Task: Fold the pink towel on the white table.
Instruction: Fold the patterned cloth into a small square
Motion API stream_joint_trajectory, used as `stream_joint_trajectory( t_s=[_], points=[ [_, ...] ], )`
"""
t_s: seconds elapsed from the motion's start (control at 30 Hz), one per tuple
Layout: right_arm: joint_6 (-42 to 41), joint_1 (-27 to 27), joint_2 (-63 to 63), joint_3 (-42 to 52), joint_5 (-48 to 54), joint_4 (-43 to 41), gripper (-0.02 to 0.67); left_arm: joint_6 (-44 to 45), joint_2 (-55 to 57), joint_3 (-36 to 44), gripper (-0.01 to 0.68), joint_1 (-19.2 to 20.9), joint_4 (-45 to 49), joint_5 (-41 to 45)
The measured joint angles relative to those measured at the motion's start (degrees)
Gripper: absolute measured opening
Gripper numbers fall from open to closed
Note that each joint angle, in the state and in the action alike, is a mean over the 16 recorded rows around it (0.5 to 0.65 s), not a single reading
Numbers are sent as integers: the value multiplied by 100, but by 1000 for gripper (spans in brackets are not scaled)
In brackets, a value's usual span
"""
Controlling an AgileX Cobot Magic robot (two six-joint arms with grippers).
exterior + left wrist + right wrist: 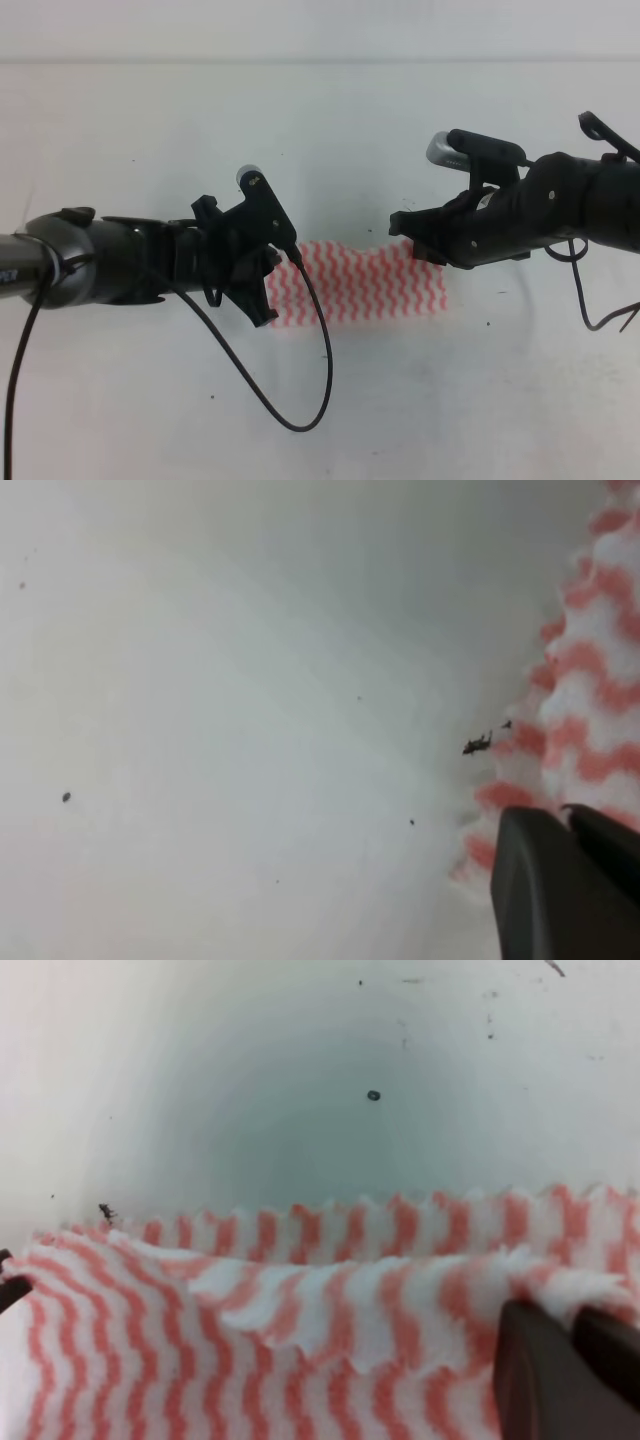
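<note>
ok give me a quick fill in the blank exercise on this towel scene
1. The towel has wavy stripes of white and ____.
2. In the exterior high view, the left hand is at the towel's ____ end.
3. The towel lies on a table whose colour is ____.
4. In the right wrist view, one towel layer lies ____ over another.

Missing words: pink; left; white; folded
</note>
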Motion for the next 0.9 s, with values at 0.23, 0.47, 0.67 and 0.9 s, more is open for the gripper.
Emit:
stream_joint_trajectory(
  t_s=[0.23,0.47,0.67,0.9],
  points=[
    [1,0,0,0,2,0,-16,22,12,-2,-2,-2,5,-11],
    [1,0,0,0,2,0,-16,19,-4,-1,-1,1,2,-9],
    [1,0,0,1,2,0,-15,-7,0,-1,15,0,3,-18],
    [1,0,0,1,2,0,-16,-160,0,-3,136,0,0,-58]
  ],
)
